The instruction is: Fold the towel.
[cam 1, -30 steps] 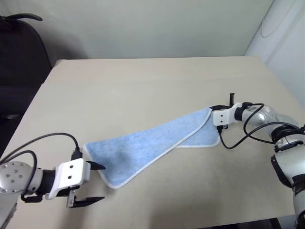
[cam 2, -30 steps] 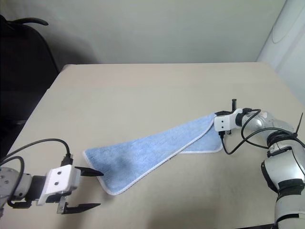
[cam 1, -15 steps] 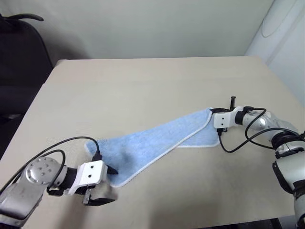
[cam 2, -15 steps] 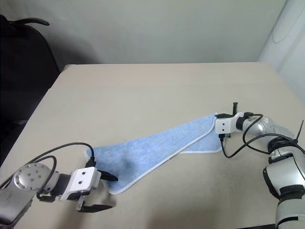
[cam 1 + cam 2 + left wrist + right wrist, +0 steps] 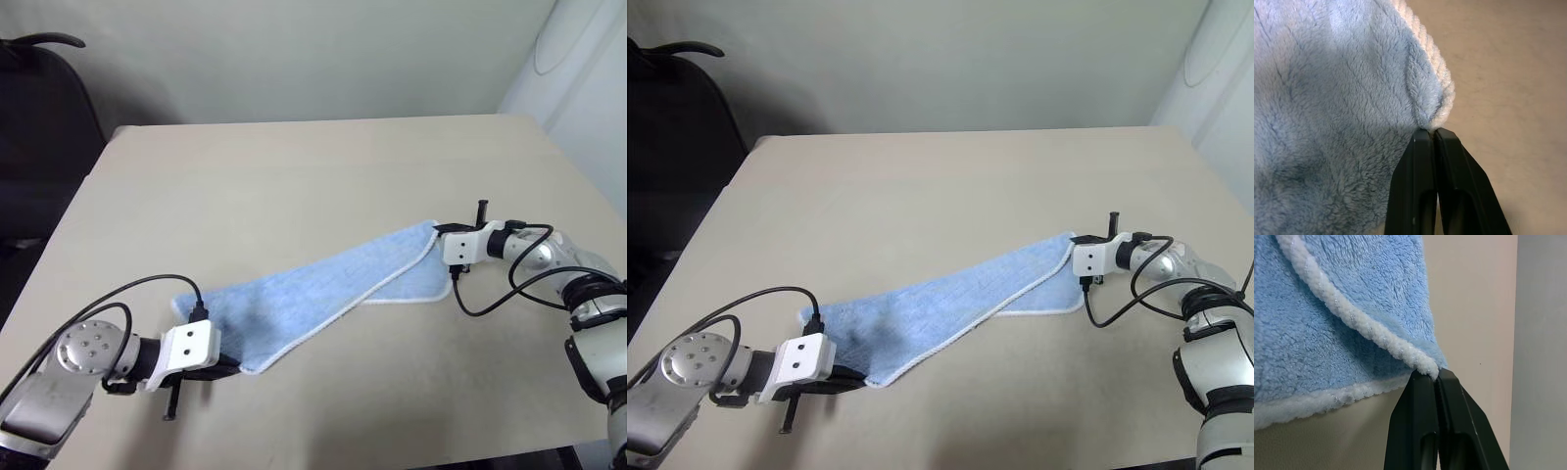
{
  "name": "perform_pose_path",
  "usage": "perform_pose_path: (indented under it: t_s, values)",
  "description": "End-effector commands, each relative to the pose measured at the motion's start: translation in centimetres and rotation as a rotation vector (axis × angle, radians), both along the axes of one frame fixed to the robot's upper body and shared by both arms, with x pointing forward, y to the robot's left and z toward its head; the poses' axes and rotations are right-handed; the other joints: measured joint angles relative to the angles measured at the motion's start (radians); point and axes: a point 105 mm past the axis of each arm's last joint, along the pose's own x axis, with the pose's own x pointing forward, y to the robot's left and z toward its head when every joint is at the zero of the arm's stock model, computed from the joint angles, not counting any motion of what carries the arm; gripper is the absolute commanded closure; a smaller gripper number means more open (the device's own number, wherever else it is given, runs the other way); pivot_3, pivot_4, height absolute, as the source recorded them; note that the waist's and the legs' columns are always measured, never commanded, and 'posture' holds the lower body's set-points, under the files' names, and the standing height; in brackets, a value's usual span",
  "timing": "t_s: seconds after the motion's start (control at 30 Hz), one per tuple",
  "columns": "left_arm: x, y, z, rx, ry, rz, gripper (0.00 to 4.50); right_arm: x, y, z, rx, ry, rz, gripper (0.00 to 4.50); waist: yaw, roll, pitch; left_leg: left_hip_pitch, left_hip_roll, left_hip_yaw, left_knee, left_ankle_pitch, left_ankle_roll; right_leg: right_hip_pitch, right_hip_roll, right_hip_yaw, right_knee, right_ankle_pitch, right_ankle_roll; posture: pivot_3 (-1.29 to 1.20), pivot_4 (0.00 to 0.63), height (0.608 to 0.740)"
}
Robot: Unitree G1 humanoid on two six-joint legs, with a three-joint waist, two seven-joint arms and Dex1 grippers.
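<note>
Towel (image 5: 333, 286) lies stretched diagonally on desk (image 5: 294, 176). Left gripper (image 5: 1433, 133) fingers pinch near corner, right gripper (image 5: 1434, 374) fingers pinch far corner, both ends secured, likely for lifting into fold.

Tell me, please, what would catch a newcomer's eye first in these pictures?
The light-blue towel stands out, stretched slantwise across the beige table. Each end is pinched: the left gripper is shut on its near corner, the right gripper on the white-edged far corner. A dark chair stands beyond the table's far left corner.
</note>
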Motion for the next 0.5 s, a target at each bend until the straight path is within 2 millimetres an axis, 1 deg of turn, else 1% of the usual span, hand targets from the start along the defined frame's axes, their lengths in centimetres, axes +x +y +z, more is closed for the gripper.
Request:
perform_pose_path:
  t_s: [0.03,0.13,0.23,0.3,0.37,0.43,0.5]
  values:
    - [-0.6,-0.4,0.4,-0.050,0.012,0.015,4.45,0.3,0.0,1.8,0.035,-0.049,0.001,4.50,-0.002,0.000,0.000,0.000,0.000,0.000,0.000,0.000,0.000,0.000,0.000,0.000,0.000,0.000,0.000,0.00,0.150,0.740]
    - [0.2,-0.2,2.1,-0.133,-0.025,0.110,4.45,0.2,-0.3,2.1,0.047,-0.040,-0.004,4.50,-0.003,0.000,0.000,-0.001,0.000,0.000,0.000,0.000,0.000,0.000,0.000,0.000,-0.001,0.000,0.000,0.00,0.150,0.740]
    - [1.2,0.5,5.2,-0.284,-0.060,0.237,4.45,0.0,-1.1,2.7,0.057,-0.037,-0.018,4.50,-0.002,0.000,0.000,-0.001,0.000,0.000,0.000,0.000,0.000,0.000,0.000,0.000,0.000,0.000,0.000,0.00,0.150,0.740]
    - [1.9,1.2,6.6,-0.335,-0.102,0.298,4.45,-0.1,-1.6,3.2,0.065,-0.042,-0.030,4.50,-0.001,0.000,0.000,-0.001,0.000,0.000,0.000,0.000,0.000,0.000,0.000,0.000,0.000,0.000,0.000,0.00,0.150,0.740]
    - [2.7,2.0,8.3,-0.396,-0.153,0.365,4.45,0.0,-2.1,4.1,0.093,-0.056,-0.050,4.50,-0.001,0.000,0.000,-0.001,0.000,0.000,0.000,0.000,0.000,0.000,0.000,0.000,0.000,0.000,0.000,0.00,0.150,0.740]
    - [4.0,2.5,10.6,-0.485,-0.235,0.426,4.45,0.2,-2.9,5.4,0.132,-0.083,-0.087,4.50,-0.001,0.000,0.000,0.000,0.000,0.001,0.000,0.000,0.000,0.000,0.000,0.000,0.000,0.000,0.000,0.00,0.150,0.740]
    - [5.2,2.7,12.8,-0.582,-0.277,0.470,4.45,0.5,-3.6,6.6,0.161,-0.101,-0.123,4.50,0.000,0.000,0.000,0.000,0.000,0.001,0.000,0.001,-0.001,0.000,0.000,0.000,0.001,0.000,0.000,0.00,0.150,0.740]
